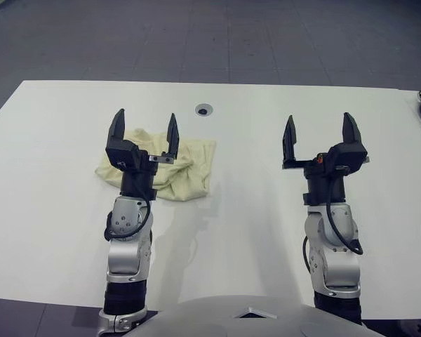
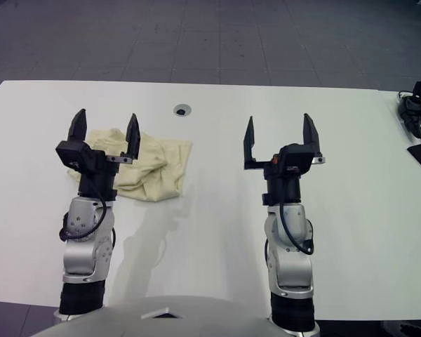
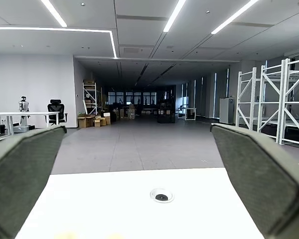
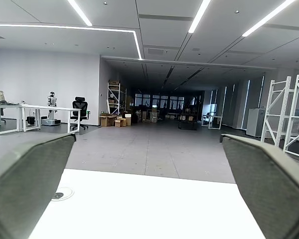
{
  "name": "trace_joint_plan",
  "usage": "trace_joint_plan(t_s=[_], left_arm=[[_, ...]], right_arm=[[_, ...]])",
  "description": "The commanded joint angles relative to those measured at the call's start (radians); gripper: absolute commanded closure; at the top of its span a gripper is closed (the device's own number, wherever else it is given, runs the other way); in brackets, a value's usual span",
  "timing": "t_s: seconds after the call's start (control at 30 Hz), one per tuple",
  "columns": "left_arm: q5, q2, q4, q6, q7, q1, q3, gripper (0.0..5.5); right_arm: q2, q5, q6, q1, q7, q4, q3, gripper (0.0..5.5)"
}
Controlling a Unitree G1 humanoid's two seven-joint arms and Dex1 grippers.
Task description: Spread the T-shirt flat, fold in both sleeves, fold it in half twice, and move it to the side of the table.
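We judge nothing done yet: the T-shirt (image 1: 179,167) lies crumpled at ten o'clock on the surface (image 1: 252,210). Our left end effector (image 1: 145,123) and right end effector (image 1: 319,121) both gape wide, empty.

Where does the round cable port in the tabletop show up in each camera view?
Left eye view: cable port upper middle, beyond the T-shirt.
Right eye view: left of middle, same spot.
Left wrist view: centred in the left claw opening.
Right wrist view: beside one finger of the right claw.
Shared landmark: the far edge of the table.
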Motion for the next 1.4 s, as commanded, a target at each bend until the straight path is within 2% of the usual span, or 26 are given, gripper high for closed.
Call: trace_joint_plan(t_s=[0.03, 0.13, 0.2, 0.3, 0.4, 0.57, 0.73, 0.93, 1.1, 1.3, 1.4], left_arm=[[-0.005, 0.002, -0.017, 0.021, -0.001, -0.006, 0.001, 0.10], [-0.001, 0.021, -0.005, 0.028, -0.008, -0.027, 0.016, 0.10], [-0.042, 0.060, 0.042, 0.094, -0.017, -0.085, 0.071, 0.10], [-0.083, 0.156, 0.144, 0.177, -0.077, -0.172, 0.138, 0.10], [-0.028, 0.266, 0.304, 0.166, -0.134, -0.249, 0.153, 0.10], [0.121, 0.406, 0.638, 0.114, -0.148, -0.366, 0.115, 0.10], [0.296, 0.481, 0.851, 0.022, -0.056, -0.395, 0.049, 0.10], [0.446, 0.513, 1.027, -0.019, 0.008, -0.418, -0.056, 0.10], [0.525, 0.514, 1.050, -0.058, 0.016, -0.396, -0.146, 0.10], [0.513, 0.457, 0.926, -0.033, -0.029, -0.330, -0.209, 0.10], [0.411, 0.392, 0.770, 0.072, -0.118, -0.252, -0.211, 0.10]], right_arm=[[0.001, -0.004, 0.024, 0.008, -0.005, -0.024, -0.005, 0.11], [0.000, -0.007, 0.035, 0.004, -0.009, -0.032, -0.008, 0.11], [-0.001, -0.004, 0.042, 0.001, -0.010, -0.041, -0.012, 0.11], [-0.005, 0.005, 0.056, -0.010, -0.004, -0.052, -0.015, 0.11], [-0.010, 0.014, 0.066, -0.017, 0.004, -0.061, -0.020, 0.11], [-0.015, 0.015, 0.068, 0.004, 0.017, -0.083, -0.012, 0.11], [-0.017, 0.024, 0.074, 0.002, 0.038, -0.083, -0.002, 0.11], [-0.019, 0.034, 0.084, -0.001, 0.047, -0.084, -0.004, 0.11], [-0.023, 0.043, 0.090, -0.007, 0.052, -0.085, -0.004, 0.11], [-0.026, 0.053, 0.101, -0.027, 0.057, -0.079, -0.007, 0.11], [-0.026, 0.051, 0.106, -0.036, 0.057, -0.078, -0.008, 0.11]])
